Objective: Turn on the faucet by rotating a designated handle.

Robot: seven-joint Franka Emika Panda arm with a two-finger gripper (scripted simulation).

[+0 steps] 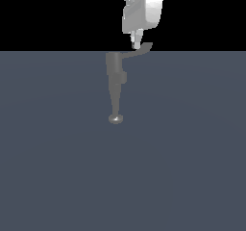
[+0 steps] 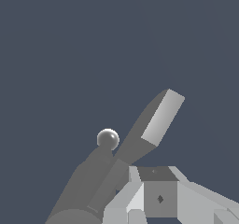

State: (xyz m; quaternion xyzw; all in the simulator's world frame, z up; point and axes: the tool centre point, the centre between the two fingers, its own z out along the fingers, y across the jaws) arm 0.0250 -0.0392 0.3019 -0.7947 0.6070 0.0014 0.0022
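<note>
The faucet [image 1: 115,81] stands on the flat slate-blue surface [image 1: 192,153], a blocky matte grey body with a long tapering spout ending in a rounded knob. From its top the handle [image 1: 139,50] branches toward the exterior view's right, thin and flat with an upturned paddle tip. The pale tool [image 1: 137,45] hangs at that tip, seemingly touching; whether its fingers are apart or together I cannot tell. Judged step: contact made, next a sideways push to swing the lever.

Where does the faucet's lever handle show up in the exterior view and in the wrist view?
Exterior view: the handle branches toward that view's right from the faucet top, just under the gripper.
Wrist view: the handle is the flat paddle at centre.
Shared landmark: the spout's rounded tip.
</note>
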